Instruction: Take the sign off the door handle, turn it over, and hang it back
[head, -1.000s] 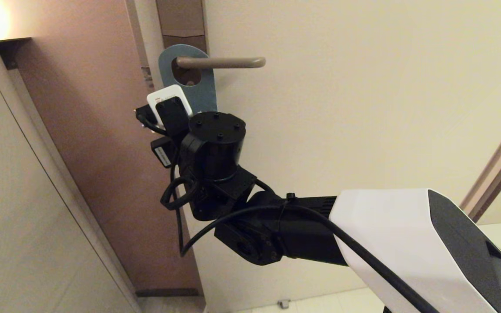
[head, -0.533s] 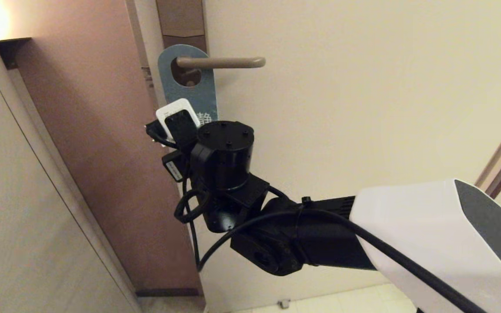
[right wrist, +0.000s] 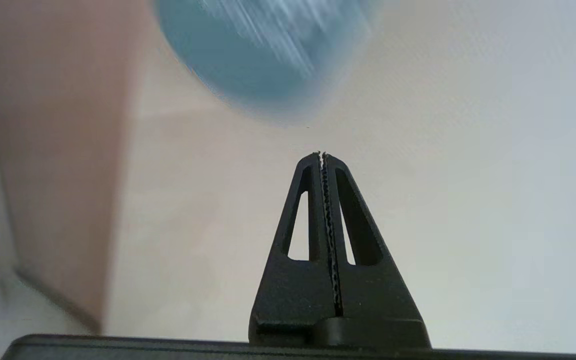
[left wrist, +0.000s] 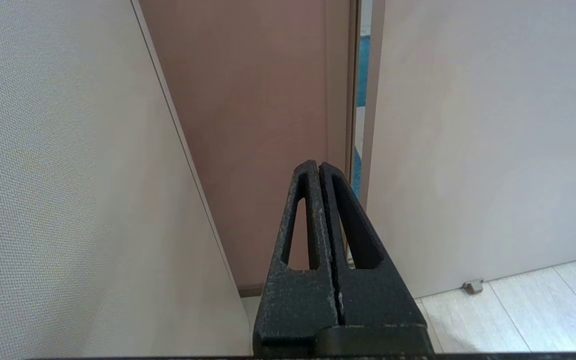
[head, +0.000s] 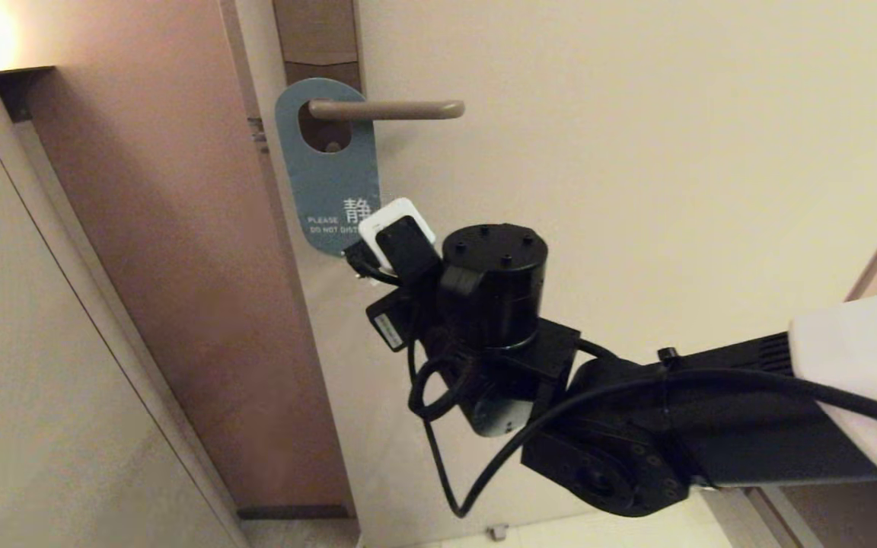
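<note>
sign: the door hanger sign (head: 330, 173) hangs on the door handle (head: 387, 109) by its oval hole, teal side out, so "PLEASE DO NOT DISTURB" faces the room; the handle passes through the hole and the card lies flat against the door (head: 636, 190).
door handle: a slim lever pointing away from the brown lock plate (head: 319, 38); its free end is bare, which I judge is the way the sign must slide off.
my right gripper: my right gripper (right wrist: 322, 156) sits just below the sign's rounded lower end; from my wrist the teal edge (right wrist: 263, 60) is close above my tips, not between them. My fingers are pressed together with nothing in them.
why I am here: I am drawing my right gripper back, down and away from the hung sign.
my left gripper: my left gripper (left wrist: 319, 167) is parked low, fingers together and empty, pointing at the gap between the door and the brown panel (left wrist: 248, 125).
task state: the sign is on the handle, not in my hold; whether this teal face is the turned-over one I cannot tell.
risk: a card flat against the door gives my tips little to catch.
</note>
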{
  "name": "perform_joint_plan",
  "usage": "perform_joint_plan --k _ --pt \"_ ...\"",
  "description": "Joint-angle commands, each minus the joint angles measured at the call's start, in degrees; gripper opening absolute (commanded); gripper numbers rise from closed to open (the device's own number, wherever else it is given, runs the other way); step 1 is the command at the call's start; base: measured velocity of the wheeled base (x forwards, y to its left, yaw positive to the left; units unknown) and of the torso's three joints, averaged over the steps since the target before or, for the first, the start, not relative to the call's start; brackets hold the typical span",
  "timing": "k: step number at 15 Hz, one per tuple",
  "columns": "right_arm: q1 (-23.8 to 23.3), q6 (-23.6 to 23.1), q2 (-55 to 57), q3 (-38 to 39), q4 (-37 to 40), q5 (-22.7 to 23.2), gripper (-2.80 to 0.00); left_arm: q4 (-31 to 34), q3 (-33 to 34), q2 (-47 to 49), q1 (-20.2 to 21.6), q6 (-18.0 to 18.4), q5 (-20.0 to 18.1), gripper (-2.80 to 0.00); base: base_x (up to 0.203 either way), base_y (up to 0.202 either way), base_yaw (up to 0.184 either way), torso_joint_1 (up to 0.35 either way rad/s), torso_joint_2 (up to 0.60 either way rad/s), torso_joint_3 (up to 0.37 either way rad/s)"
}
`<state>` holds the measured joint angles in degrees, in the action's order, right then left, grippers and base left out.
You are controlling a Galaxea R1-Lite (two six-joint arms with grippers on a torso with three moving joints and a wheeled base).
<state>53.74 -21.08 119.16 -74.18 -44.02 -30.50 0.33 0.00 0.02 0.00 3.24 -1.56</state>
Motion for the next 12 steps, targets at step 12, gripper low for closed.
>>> perform_joint_plan --k 12 --pt "-36.9 -2.8 -22.2 31.3 -5.4 10.9 -2.80 0.0 0.0 0.0 0.0 0.0 0.0 -2.80 0.000 0.000 0.000 0.000 0.00 0.000"
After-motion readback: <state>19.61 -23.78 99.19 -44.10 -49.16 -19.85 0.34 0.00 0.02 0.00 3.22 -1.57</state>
